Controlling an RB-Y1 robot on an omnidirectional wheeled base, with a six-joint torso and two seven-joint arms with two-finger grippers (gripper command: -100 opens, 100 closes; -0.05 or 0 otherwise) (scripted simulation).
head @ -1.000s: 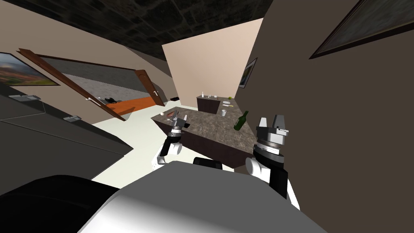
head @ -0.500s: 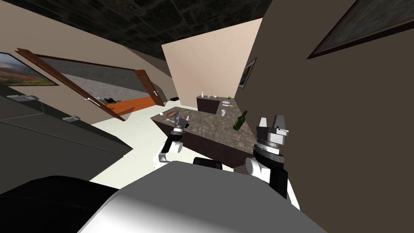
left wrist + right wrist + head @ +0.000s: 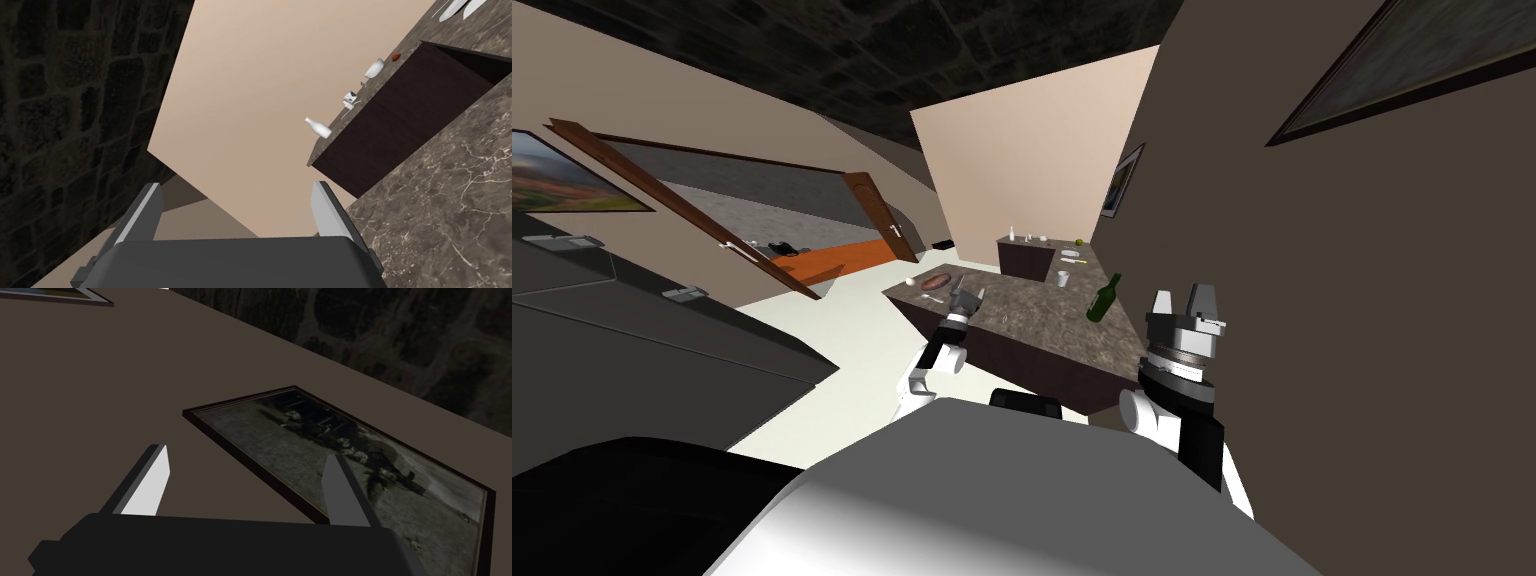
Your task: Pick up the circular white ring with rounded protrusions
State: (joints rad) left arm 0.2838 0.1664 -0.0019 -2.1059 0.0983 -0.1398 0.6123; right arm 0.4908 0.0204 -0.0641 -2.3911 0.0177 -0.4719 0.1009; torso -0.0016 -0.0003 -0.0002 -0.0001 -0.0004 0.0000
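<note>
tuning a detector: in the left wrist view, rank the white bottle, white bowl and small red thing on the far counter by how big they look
1. slim white bottle
2. round white bowl, only slightly smaller; it looks farther off, so true size is unsure
3. small red thing, clearly smallest

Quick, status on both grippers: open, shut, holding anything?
Left gripper: open, holding nothing.
Right gripper: open, holding nothing.
</note>
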